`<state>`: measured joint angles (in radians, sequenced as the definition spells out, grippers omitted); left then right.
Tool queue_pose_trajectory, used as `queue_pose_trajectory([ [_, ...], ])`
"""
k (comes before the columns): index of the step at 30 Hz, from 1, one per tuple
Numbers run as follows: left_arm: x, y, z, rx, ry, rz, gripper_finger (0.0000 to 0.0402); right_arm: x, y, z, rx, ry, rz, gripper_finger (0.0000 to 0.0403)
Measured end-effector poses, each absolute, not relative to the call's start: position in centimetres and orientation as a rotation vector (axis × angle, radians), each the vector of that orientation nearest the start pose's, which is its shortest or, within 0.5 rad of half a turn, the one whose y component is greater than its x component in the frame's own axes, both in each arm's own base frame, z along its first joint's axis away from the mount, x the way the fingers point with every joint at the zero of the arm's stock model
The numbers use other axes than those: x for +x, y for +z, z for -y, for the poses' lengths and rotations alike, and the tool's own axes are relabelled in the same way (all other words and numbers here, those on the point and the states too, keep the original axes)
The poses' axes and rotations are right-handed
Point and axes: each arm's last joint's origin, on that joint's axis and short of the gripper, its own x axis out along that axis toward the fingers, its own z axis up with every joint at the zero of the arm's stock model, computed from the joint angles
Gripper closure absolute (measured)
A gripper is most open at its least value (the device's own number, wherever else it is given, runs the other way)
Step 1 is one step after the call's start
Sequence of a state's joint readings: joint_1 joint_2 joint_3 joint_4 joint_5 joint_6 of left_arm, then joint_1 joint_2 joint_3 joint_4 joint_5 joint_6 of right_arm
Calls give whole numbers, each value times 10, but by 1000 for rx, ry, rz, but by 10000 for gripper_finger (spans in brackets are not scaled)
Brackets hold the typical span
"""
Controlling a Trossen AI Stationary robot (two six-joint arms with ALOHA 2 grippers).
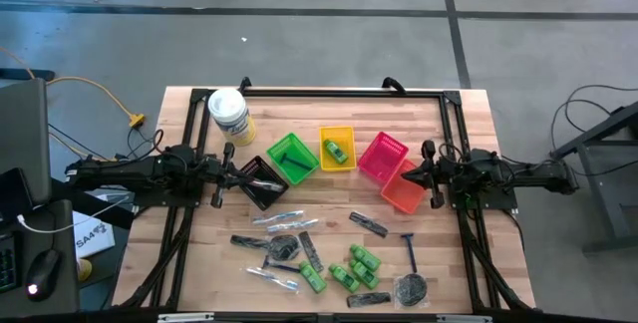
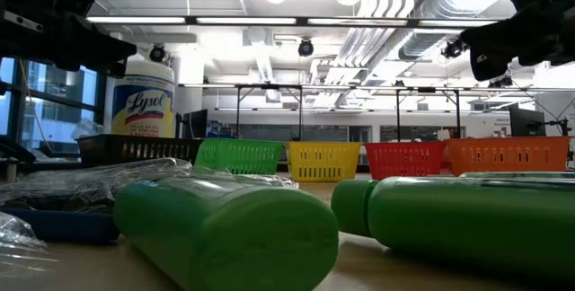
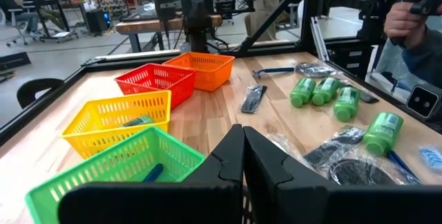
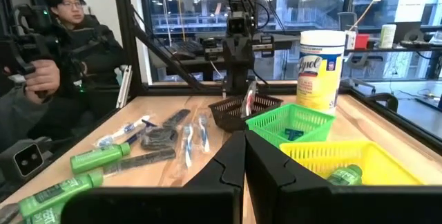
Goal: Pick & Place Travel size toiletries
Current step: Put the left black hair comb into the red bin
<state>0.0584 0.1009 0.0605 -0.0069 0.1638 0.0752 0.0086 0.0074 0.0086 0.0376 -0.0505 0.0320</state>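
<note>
Both grippers, left (image 1: 228,153) and right (image 1: 429,152), hover with jaws shut and empty, some items already in baskets; next, probably one opens over the toiletries (image 1: 344,263).

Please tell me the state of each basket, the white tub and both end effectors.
Left end effector: shut, empty.
Right end effector: shut, empty.
Green basket: holds a razor.
Yellow basket: holds a green bottle.
Red basket: empty.
Orange basket: empty.
White tub: upright, lid on.
</note>
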Motion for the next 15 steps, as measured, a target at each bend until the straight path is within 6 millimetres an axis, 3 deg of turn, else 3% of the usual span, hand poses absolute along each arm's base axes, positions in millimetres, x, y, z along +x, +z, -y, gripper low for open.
queue_pose_trajectory([
  [15,101,174,-1,78,-106,-54,402,98,168,-2,47,59,29,401],
])
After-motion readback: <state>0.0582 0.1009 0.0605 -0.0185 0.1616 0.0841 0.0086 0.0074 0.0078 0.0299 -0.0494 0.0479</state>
